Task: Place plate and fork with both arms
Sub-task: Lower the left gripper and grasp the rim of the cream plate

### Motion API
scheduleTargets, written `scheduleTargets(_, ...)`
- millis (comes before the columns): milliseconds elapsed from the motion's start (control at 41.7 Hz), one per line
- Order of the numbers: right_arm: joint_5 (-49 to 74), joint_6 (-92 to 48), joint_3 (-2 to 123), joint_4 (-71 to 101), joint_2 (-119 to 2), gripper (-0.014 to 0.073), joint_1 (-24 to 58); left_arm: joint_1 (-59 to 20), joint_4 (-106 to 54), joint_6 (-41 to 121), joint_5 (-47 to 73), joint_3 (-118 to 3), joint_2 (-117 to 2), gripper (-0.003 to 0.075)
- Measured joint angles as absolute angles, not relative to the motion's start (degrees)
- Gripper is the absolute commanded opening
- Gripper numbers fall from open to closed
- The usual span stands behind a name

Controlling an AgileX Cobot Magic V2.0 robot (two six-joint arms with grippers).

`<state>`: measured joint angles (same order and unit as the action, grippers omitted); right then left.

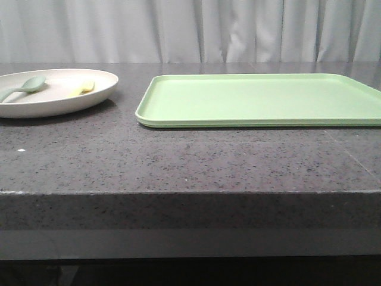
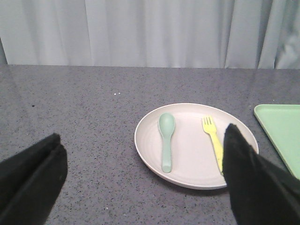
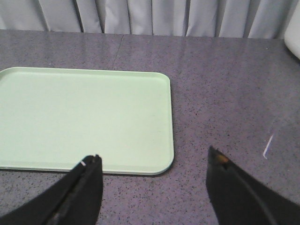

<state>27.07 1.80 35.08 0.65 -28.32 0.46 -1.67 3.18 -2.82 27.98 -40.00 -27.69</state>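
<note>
Dark grey speckled stone worktop [image 1: 190, 161], front edge closest to the front camera, carrying every item listed.

Landmark: flat rectangular light-green plastic tray [image 1: 262, 98], bare on its upper face.

Item: large round shallow cream-white plate with raised rim [image 1: 101, 89], resting on the worktop to the left of the tray, near it but apart, a strip of worktop between them.

Item: small pale-yellow plastic fork with flat handle [image 2: 212, 139], lying inside the plate on the half nearer the tray, tines pointing toward the curtain.

Item: muted grey-green plastic spoon with round bowl [image 2: 166, 139], lying inside the plate on the half farther from the tray, roughly parallel to the fork and apart from it.

Left gripper [image 2: 145, 173]: black fingers [image 2: 33, 178] spread wide, nothing between them, above the worktop short of the plate.

Right gripper [image 3: 154, 183]: fingers [image 3: 86, 187] spread wide, nothing held, over the tray's near corner.

Backdrop: pale grey pleated curtain [image 1: 190, 30] beyond the tray.
</note>
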Motion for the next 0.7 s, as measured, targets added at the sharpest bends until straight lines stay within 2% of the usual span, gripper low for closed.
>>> scheduleTargets(336, 27.17, 1.8, 35.08, 0.65, -28.32, 0.0505, 0.46, -1.67, 1.1, -2.82, 29.39, -40.14, -27.69, 0.0545)
scheduleTargets(696, 27.27, 1.8, 35.08, 0.65, -28.32, 0.0505, 0.46, -1.67, 3.11, -2.82, 51.39, -51.06, -39.74, 0.0545)
